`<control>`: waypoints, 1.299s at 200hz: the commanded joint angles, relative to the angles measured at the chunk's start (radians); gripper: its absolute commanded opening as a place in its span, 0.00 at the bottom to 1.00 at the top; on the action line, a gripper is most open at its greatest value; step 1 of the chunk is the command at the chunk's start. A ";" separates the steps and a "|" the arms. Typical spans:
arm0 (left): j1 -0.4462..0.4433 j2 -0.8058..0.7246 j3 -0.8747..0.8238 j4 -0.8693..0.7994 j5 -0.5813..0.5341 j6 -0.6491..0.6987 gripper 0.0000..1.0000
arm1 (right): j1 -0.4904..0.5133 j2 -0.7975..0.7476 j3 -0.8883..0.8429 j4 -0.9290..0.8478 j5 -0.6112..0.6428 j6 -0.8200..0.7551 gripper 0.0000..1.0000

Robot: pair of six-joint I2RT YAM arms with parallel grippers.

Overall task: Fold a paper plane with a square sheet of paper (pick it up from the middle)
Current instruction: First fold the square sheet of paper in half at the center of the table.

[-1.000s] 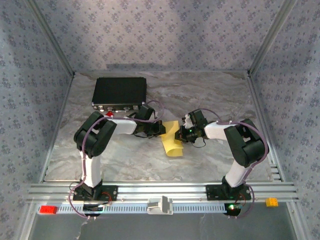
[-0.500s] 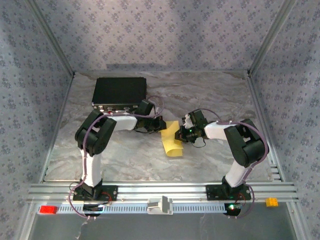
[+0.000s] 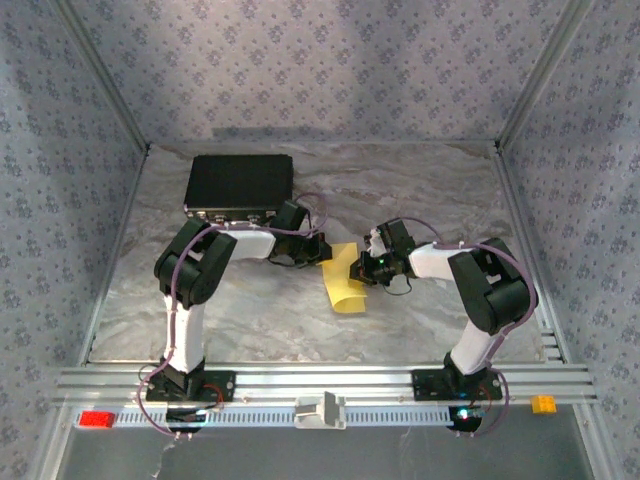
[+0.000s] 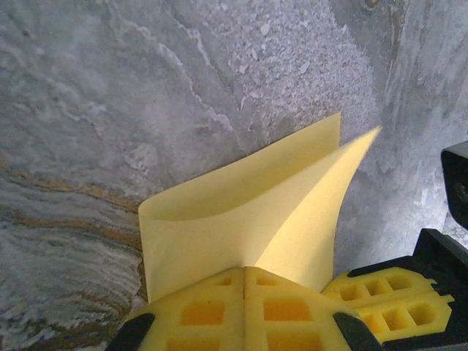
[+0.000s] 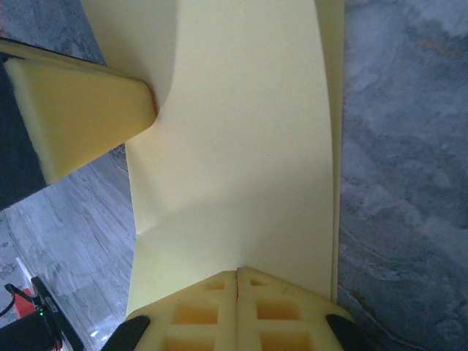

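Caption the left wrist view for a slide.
Left gripper shut on the curled square sheet of paper, with the grey marbled table behind.

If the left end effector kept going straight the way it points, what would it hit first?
The thin pale-yellow square sheet of paper that the left end effector pinches; what it would hit beyond it is uncertain, depth unclear.

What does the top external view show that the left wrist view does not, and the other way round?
Top view: the black case at the back, a red brick and an orange-yellow block by the front rail. Left wrist view: the left gripper shut on the paper, whose fold is a soft curve, not a crease. Both: the yellow paper, the right gripper at it, the marble table.
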 commanded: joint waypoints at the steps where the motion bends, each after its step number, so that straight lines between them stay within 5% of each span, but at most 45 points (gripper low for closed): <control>1: 0.043 0.020 0.021 -0.055 -0.145 0.006 0.00 | -0.006 0.036 -0.051 -0.127 0.095 -0.013 0.00; 260: 0.056 0.037 0.071 -0.017 -0.225 -0.105 0.01 | -0.006 0.034 -0.070 -0.109 0.082 -0.023 0.00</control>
